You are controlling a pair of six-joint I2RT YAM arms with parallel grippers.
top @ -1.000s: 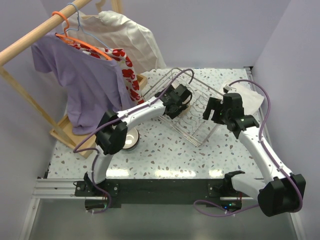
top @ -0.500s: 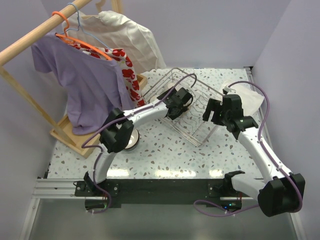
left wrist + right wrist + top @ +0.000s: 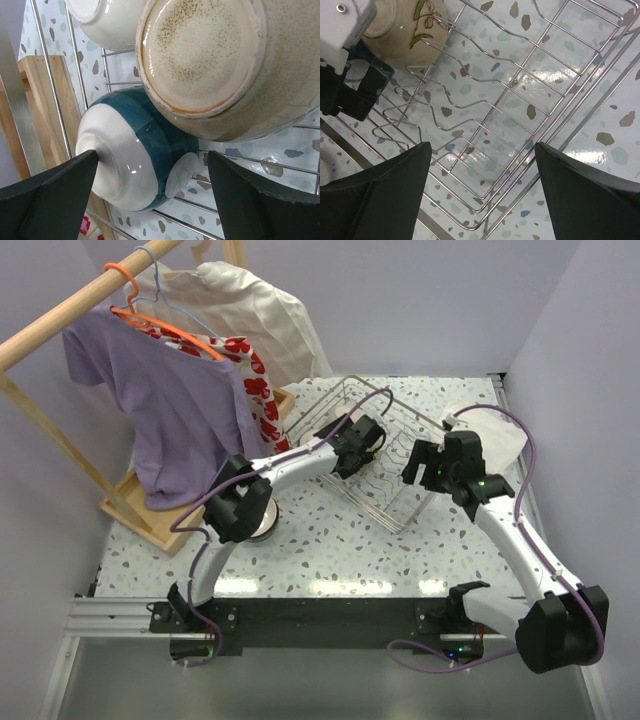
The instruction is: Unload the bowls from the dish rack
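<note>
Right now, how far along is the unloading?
Done: one unloaded bowl sits on the table. In hand: the open left pincer straddles the teal-banded bowl, not closed. Remaining: that, the beige bowl and white bowl, all in the dish rack. Right pincer open, empty.

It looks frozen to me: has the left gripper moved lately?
Yes, slightly: the left gripper has edged rightward, deeper into the dish rack.

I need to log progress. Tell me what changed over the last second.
The left hand eased slightly right, further into the silver wire dish rack. The right hand barely moved at the rack's right side. Both stayed open, and nothing was taken or released. The rack did not move.
</note>
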